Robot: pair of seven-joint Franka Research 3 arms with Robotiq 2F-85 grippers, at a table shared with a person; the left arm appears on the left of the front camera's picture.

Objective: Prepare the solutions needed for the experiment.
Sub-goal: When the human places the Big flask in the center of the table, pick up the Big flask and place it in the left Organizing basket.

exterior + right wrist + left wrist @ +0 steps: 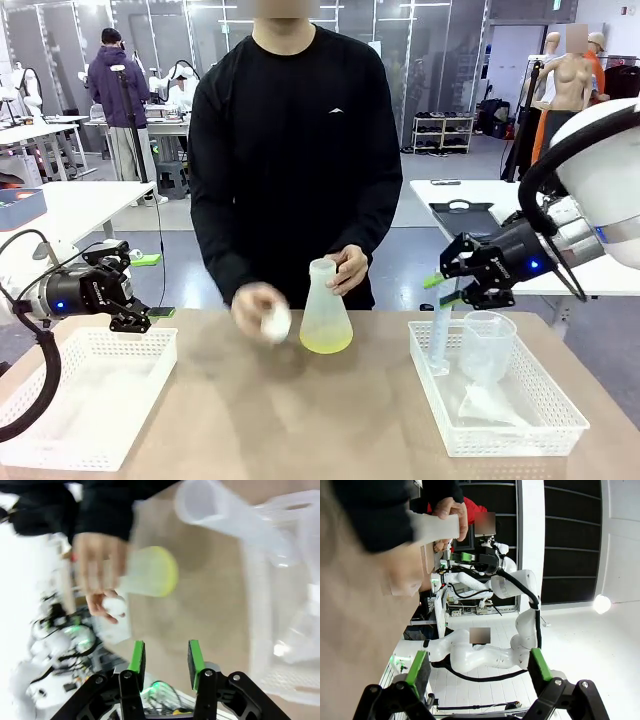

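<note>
Bare tabletop (290, 420) lies open between left basket (100, 334) and right basket (505, 448). Left gripper (150, 287), wide and empty, hangs over the former's far rim; right gripper (440, 289), narrow-gapped and empty, over the latter's. Beyond, the solutions (326, 343) pool in the conical flask (322, 297), a hand (350, 270) on its neck.

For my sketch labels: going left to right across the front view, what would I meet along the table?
left white basket → white disc in the person's hand → conical flask holding the solutions → right white basket
</note>
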